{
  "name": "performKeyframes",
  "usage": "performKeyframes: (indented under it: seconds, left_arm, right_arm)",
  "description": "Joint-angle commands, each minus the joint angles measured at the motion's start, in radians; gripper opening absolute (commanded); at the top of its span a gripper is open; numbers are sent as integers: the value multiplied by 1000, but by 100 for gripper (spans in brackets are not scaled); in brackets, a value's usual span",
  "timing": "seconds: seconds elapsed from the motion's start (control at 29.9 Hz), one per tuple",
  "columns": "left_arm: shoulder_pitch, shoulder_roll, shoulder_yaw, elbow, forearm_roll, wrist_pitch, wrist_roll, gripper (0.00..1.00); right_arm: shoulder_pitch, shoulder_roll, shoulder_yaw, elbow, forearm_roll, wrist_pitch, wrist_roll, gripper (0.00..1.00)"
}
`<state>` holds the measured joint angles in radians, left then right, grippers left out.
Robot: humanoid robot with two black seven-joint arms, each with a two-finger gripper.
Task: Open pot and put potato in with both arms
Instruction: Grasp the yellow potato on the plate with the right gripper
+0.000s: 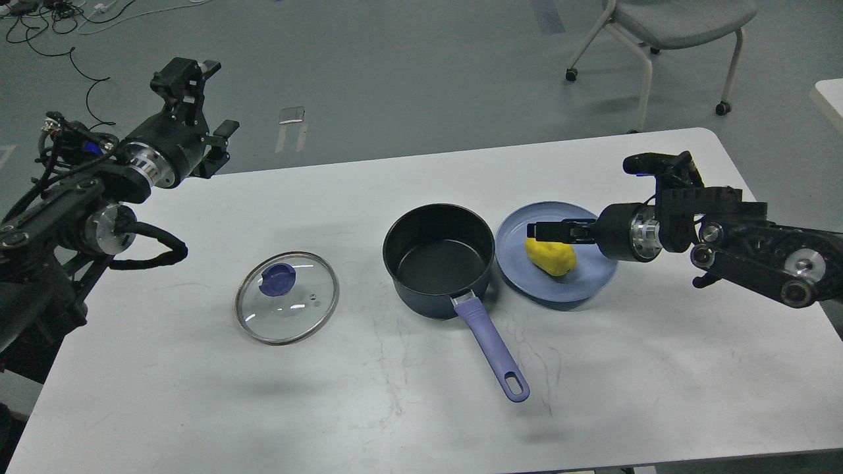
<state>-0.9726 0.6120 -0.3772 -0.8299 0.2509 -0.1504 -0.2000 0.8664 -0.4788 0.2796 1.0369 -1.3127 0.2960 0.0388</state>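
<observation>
The dark pot (pixel 439 258) stands open and empty at the table's middle, its purple handle (pixel 492 349) pointing toward me. Its glass lid (pixel 287 297) with a blue knob lies flat on the table to the pot's left. The yellow potato (pixel 552 255) lies on a blue plate (pixel 596 280) just right of the pot. My right gripper (pixel 541 231) reaches in from the right and sits at the top of the potato, seen side-on, so its fingers cannot be told apart. My left gripper (pixel 205 99) is open and empty, raised beyond the table's far left corner, well away from the lid.
The white table (pixel 658 368) has its far edge just behind the pot and plate. A grey wheeled chair (pixel 672 26) stands on the floor beyond the far right. Cables (pixel 85 99) lie on the floor at the far left.
</observation>
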Motion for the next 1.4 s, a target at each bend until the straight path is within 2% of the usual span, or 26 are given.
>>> performKeyframes:
  seconds: [0.0,0.13,0.27,0.6,0.7,0.77,0.84,0.94,1.07,1.1,1.17,1.27,1.37]
  left_arm:
    - [6,-3,-2,-9,4,2,-16,98]
    - [11,-5,-3,-14,4,2,-55,98]
    - [11,-5,-3,-14,5,2,-56,98]
    - [12,-3,1,-14,8,3,-58,98]
    - [14,-3,1,-14,8,3,-59,98]
    - [17,-3,1,-14,8,5,-61,98]
    - [23,-3,1,-14,8,5,-62,98]
    - [23,-3,1,-14,8,5,-76,98]
    - [23,-3,6,-14,8,5,-88,98]
    - [23,-3,6,-14,8,6,-90,98]
    - [23,-5,6,-14,8,5,-91,98]
    - [23,-8,8,-12,8,6,-98,98]
    - [23,-8,9,-14,8,5,-101,98]
  right_arm:
    - [19,26,-8,-38,-2,0,-7,96]
    - [34,31,-59,-67,-13,0,-10,90]
    - [42,40,-94,-74,-82,0,-10,90]
    - [37,45,-105,-70,-89,0,-8,89]
    - [36,54,-106,-72,-89,0,-8,83]
    - [34,57,-106,-72,-89,0,-8,82]
    - [34,58,-106,-72,-89,0,-8,75]
    - [34,58,-108,-74,-89,-3,-2,60]
    - [34,58,-106,-71,-88,-8,3,54]
    - [33,58,-106,-70,-89,-8,3,42]
    - [33,57,-106,-69,-88,-8,3,34]
    - [33,49,-106,-64,-88,-8,3,27]
    - [49,14,-99,-22,-85,-9,9,27]
